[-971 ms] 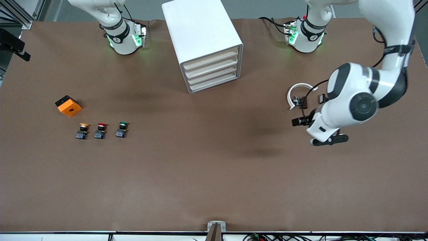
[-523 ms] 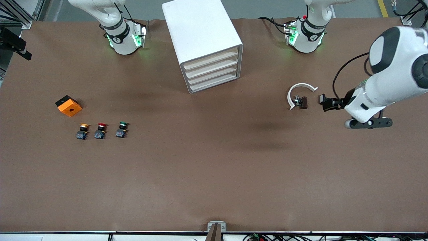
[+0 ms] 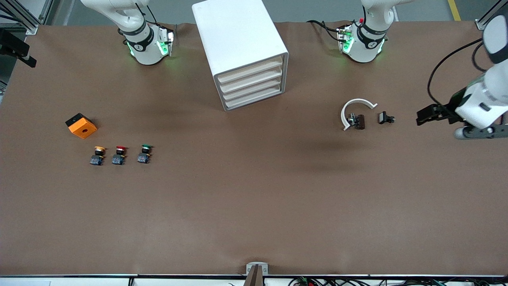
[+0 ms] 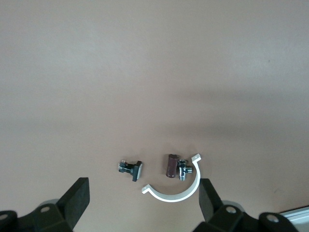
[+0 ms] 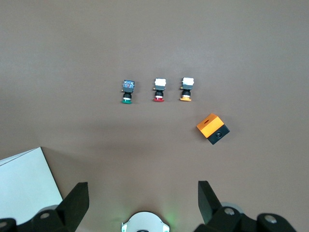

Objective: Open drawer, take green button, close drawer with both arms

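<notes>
Brown tabletop [image 3: 254, 206], front view: white cabinet [image 3: 238, 43] stands between the 2 arm bases, all 4 drawers shut, top drawer [image 3: 251, 71] included. Green-capped button [image 3: 144, 154] lies toward the right arm's end, beside a red-capped button [image 3: 119, 155] and a yellow-capped button [image 3: 97, 155]; orange block [image 3: 81, 125] sits farther from the camera. Left gripper [image 3: 424, 117] hovers near a white clip [image 3: 355, 111].

Left wrist view: left gripper's jaws spread wide, empty, over the clip and a small black part [image 4: 131, 168].

Right wrist view: right gripper [image 5: 142, 203] jaws wide apart, empty, high over the table, 3 buttons in sight.
</notes>
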Robot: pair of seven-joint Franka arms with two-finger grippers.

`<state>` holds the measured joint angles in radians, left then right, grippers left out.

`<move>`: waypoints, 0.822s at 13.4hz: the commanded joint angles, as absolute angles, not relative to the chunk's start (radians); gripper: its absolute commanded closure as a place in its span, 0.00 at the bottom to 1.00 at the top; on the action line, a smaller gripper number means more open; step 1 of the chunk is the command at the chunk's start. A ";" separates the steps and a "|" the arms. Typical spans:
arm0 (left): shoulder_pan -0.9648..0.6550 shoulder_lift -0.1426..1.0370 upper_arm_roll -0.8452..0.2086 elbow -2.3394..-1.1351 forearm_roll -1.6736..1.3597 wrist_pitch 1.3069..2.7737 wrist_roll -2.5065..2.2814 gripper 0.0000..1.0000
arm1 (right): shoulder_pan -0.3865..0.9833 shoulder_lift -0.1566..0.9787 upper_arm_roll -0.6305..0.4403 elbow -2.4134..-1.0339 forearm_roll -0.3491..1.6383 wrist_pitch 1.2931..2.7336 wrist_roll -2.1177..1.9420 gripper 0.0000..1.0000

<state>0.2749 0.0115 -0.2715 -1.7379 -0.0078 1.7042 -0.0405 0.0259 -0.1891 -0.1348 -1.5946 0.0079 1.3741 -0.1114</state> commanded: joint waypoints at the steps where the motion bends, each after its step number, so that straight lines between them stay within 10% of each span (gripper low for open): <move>1: 0.295 -0.054 -0.278 -1.741 -0.032 1.703 -0.018 0.00 | 0.026 -0.213 -0.132 -1.614 0.008 1.381 -0.097 0.00; 11: 0.060 -0.045 -0.094 -1.692 -0.015 1.695 -0.026 0.00 | 0.025 -0.209 -0.133 -1.600 0.017 1.390 -0.092 0.00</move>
<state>0.0823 -0.0554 -0.1101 -1.7106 -0.0187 1.7044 -0.0316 0.0264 -0.1892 -0.1331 -1.5939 0.0087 1.3940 -0.1088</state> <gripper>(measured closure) 0.000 0.000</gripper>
